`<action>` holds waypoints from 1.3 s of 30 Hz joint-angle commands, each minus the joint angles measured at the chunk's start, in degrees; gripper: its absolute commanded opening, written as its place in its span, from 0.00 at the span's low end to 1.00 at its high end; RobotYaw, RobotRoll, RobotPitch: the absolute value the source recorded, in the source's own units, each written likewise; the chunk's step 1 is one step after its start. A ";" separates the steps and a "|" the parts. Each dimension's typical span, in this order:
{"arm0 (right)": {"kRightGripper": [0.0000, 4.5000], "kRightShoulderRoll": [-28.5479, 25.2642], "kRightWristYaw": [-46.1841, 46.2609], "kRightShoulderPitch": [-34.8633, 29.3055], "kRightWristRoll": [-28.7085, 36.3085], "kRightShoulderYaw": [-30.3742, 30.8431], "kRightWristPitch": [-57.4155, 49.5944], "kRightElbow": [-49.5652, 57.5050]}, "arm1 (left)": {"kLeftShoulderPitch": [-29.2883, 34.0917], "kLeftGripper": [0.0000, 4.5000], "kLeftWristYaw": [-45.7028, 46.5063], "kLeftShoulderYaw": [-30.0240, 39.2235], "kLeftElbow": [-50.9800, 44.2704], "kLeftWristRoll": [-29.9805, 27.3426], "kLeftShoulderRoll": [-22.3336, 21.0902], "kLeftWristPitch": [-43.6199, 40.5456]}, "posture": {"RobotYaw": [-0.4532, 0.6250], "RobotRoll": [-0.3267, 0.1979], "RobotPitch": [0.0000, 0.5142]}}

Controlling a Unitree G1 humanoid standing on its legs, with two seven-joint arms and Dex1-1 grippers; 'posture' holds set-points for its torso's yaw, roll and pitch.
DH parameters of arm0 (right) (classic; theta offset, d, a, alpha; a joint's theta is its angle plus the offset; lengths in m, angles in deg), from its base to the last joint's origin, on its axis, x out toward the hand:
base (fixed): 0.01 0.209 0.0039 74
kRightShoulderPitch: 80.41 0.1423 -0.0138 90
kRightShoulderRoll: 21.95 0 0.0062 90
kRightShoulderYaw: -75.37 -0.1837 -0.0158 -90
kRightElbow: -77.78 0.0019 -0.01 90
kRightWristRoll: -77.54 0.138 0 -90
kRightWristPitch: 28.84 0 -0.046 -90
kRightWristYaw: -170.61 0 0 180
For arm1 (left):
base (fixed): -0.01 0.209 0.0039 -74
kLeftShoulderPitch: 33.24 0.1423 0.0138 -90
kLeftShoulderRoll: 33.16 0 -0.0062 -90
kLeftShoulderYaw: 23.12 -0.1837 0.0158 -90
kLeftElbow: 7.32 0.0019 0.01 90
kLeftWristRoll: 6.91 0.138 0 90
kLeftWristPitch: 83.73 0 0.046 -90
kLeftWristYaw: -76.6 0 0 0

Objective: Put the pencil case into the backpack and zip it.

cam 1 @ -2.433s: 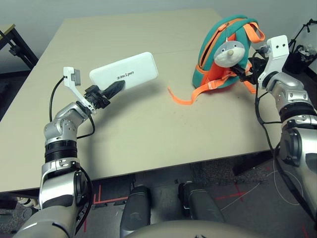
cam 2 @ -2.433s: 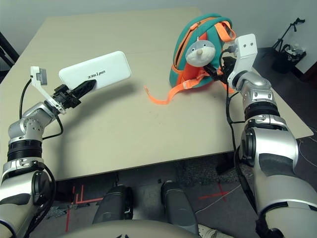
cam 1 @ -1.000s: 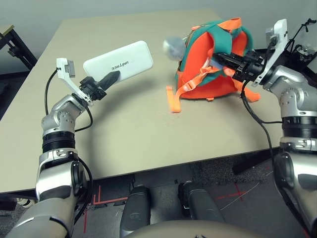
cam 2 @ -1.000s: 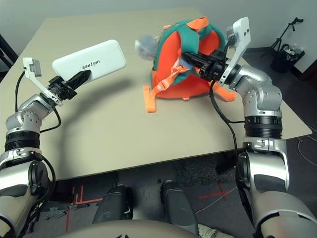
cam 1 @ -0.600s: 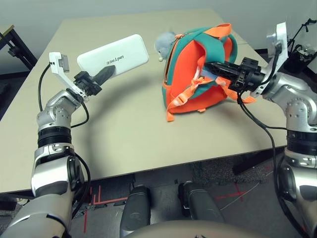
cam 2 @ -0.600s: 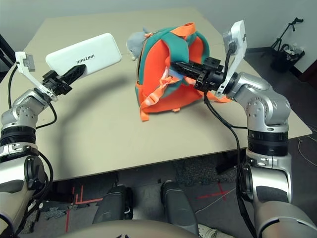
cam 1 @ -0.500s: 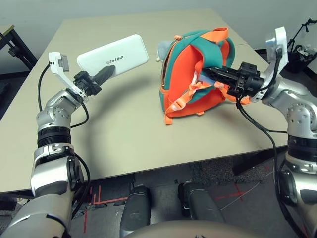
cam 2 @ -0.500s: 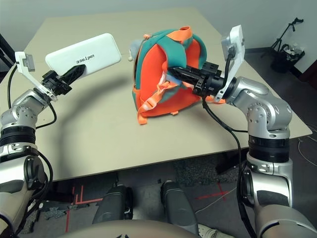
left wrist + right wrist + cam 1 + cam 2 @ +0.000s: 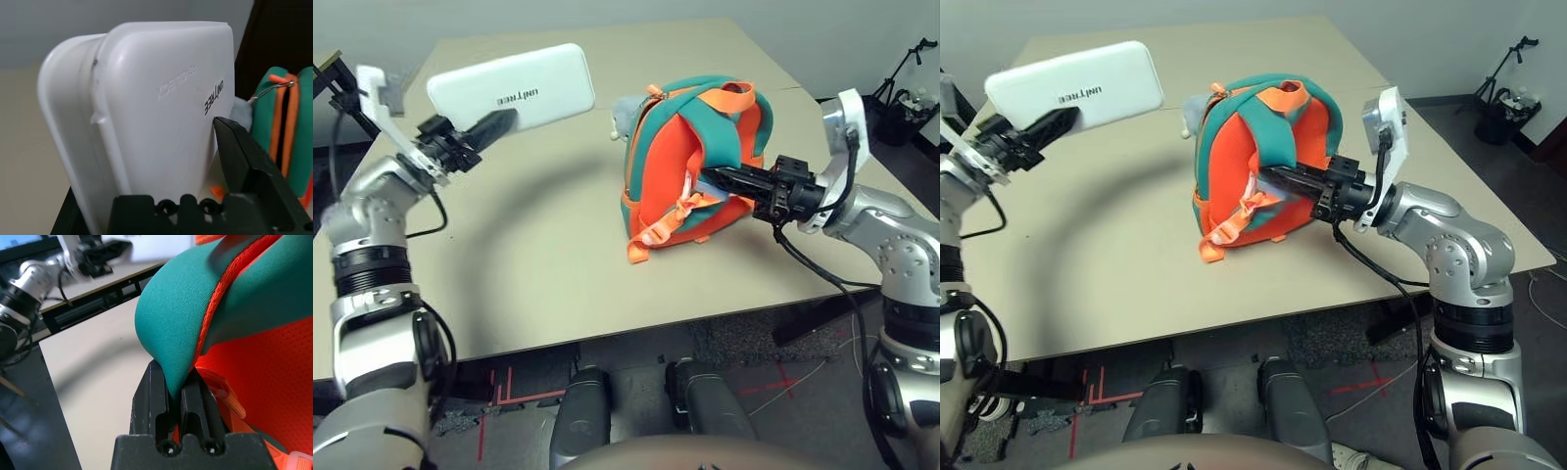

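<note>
My left gripper [image 9: 492, 123] is shut on the near end of the white pencil case [image 9: 512, 87] and holds it in the air over the table's far left. In the left wrist view, the pencil case [image 9: 156, 103] fills the space between the fingers [image 9: 243, 157]. The teal and orange backpack [image 9: 690, 157] stands mid-table with its orange back panel toward me. Its grey plush [image 9: 623, 115] peeks out from behind its left side. My right gripper [image 9: 717, 178] is shut on a teal shoulder strap [image 9: 195, 308] of the backpack, reaching in from the right.
The tan table [image 9: 538, 264] has bare surface in front of and to the left of the backpack. On the floor beyond the right edge stand a dark bin and a tripod [image 9: 909, 96]. A black frame [image 9: 335, 76] stands past the far left corner.
The left arm has raised the pencil case higher and further left. The right gripper has dragged the backpack left and nearer, and turned it so the orange back faces me.
</note>
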 commanded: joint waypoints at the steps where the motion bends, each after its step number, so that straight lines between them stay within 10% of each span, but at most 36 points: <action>1: 0.00 -0.46 -1.41 -0.01 -0.86 1.48 1.83 -1.25 | 1.09 0.70 -2.65 0.34 -7.34 -4.41 -3.60 -6.44 | 0.35 0.62 0.14; 39: 0.00 -4.98 -0.25 -4.69 0.40 -0.59 2.54 1.43 | 3.09 0.70 7.18 -16.22 -16.87 4.33 10.64 -2.99 | 0.31 0.62 0.16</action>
